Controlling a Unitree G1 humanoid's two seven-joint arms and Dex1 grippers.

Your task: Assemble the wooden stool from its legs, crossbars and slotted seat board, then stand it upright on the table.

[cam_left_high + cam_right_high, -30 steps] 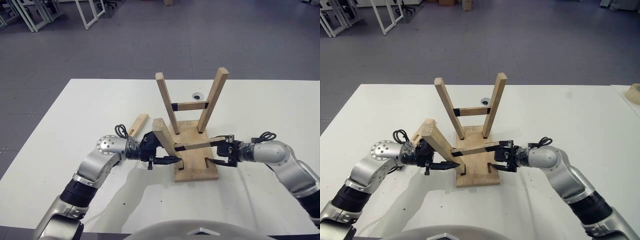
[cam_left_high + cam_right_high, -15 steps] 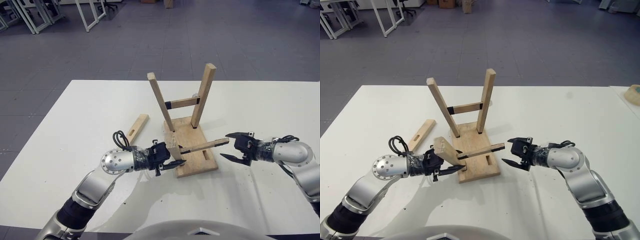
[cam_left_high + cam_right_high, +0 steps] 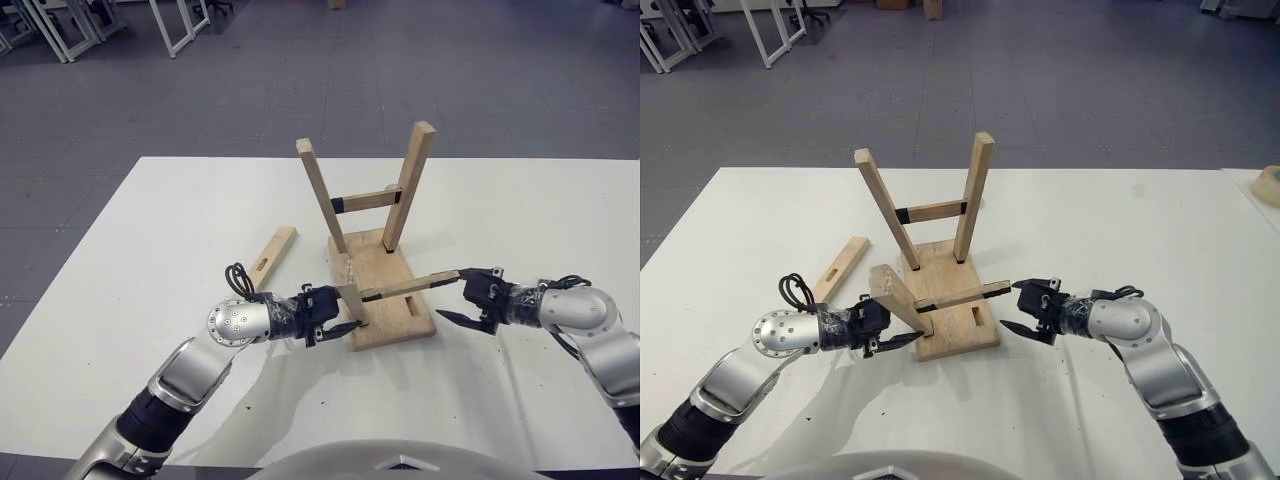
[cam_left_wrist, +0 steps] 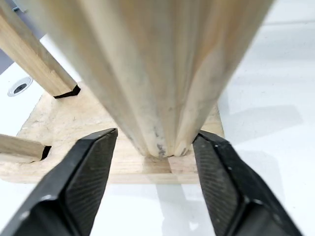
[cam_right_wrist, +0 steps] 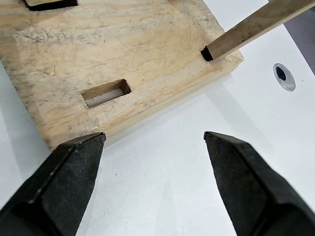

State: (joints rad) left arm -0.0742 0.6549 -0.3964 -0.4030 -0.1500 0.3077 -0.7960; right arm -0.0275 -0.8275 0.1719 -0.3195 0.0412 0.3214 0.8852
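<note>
The seat board [image 3: 395, 322] lies flat on the white table [image 3: 150, 250], underside up so its slots are open to me. The far-left leg [image 3: 322, 200] and far-right leg [image 3: 408, 185] stand in its far slots, tied together by the far crossbar [image 3: 368, 202].

My left gripper [image 3: 345, 325] is at the board's near-left corner. As far as I can tell its fingers [image 4: 88, 182] are opening around the third leg [image 3: 350, 298], whose foot sits at the board's edge slot. I am letting go of it. The near crossbar [image 3: 410, 287] juts from that leg towards the right, with its free end in the air.

My right gripper [image 3: 452, 296] hangs just beside that free end with its jaws spread wide and nothing in them. The empty near-right slot [image 5: 106, 92] lies below. The fourth leg [image 3: 272, 255] lies loose on the table, left of the board. I judge it must be fetched next, joined to the crossbar's end and seated in that slot.
</note>
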